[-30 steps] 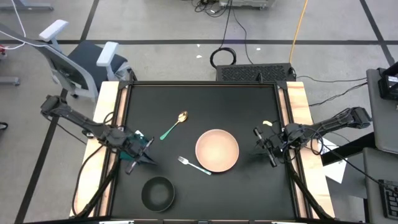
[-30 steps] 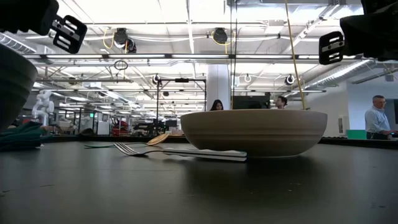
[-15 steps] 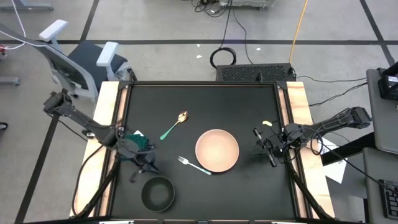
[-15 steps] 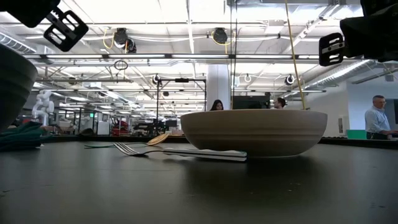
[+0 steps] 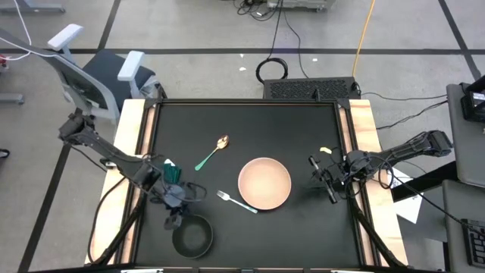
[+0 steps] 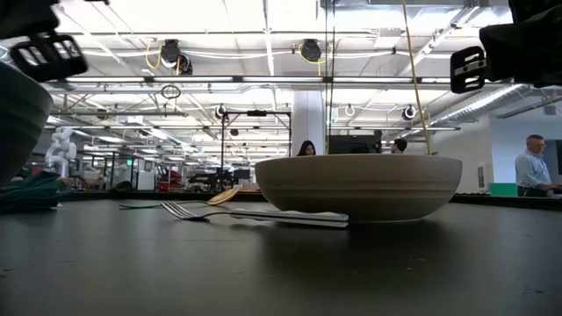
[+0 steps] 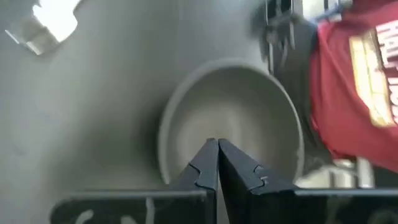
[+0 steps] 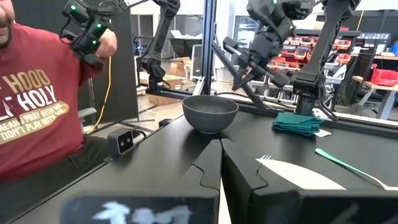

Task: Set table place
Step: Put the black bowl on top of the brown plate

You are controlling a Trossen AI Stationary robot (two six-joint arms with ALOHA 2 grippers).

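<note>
A black bowl (image 5: 192, 236) stands on the table (image 5: 250, 121) at the near left. My left gripper (image 5: 173, 221) hangs shut just over its far-left rim, pointing steeply down; the left wrist view shows the shut fingertips (image 7: 217, 147) above the bowl's hollow (image 7: 236, 112), apart from it. The pinkish plate (image 5: 264, 183) rests at the centre. A silver fork (image 5: 236, 202) lies with its handle end against the plate's near-left edge. The green-handled spoon (image 5: 212, 152) lies farther back. My right gripper (image 5: 321, 178) waits shut and level near the right edge.
A teal cloth (image 5: 173, 172) lies beside the left arm, and a small yellow piece (image 5: 324, 151) sits at the far right. A person in a red shirt (image 8: 34, 106) sits close to the table's near edge. People are in the room behind (image 6: 531, 171).
My left gripper has swung toward the near edge and slightly right, from beside the teal cloth to over the bowl. It has rolled and tipped from nearly level to steeply down, staying shut. Nothing on the table has moved.
</note>
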